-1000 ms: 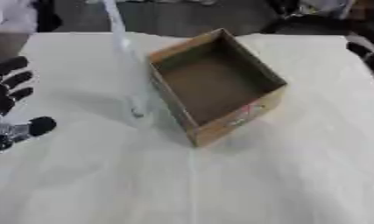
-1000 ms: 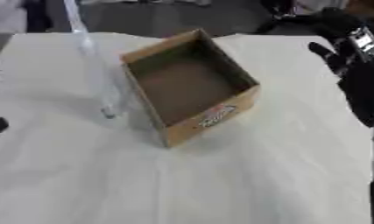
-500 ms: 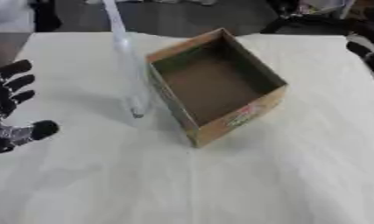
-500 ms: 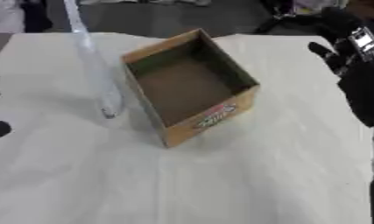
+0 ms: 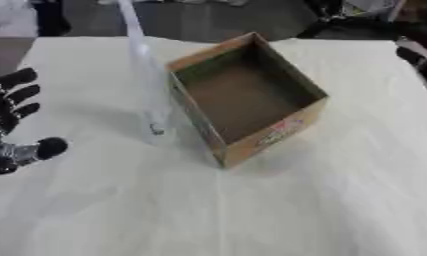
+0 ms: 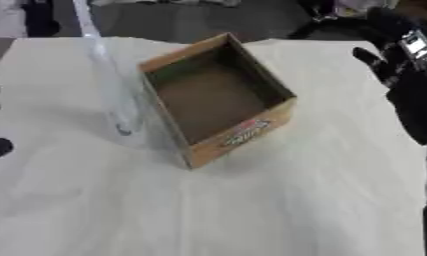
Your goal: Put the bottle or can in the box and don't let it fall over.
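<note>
A clear plastic bottle [image 5: 151,85] stands upright on the white tablecloth, close against the left wall of an open cardboard box [image 5: 248,95]. The box holds nothing and sits askew near the table's middle. My left hand [image 5: 13,131] hovers open at the left edge, fingers spread, a hand's width left of the bottle and apart from it. My right hand [image 6: 407,70] shows at the right edge with fingers straight, well to the right of the box and touching nothing.
The white cloth [image 5: 251,210] covers the whole table, with bare room in front of the box. Beyond the far table edge lie a dark floor [image 5: 208,17] and blurred dark objects.
The left hand has not moved. Bottle, box and right hand stay where they were.
</note>
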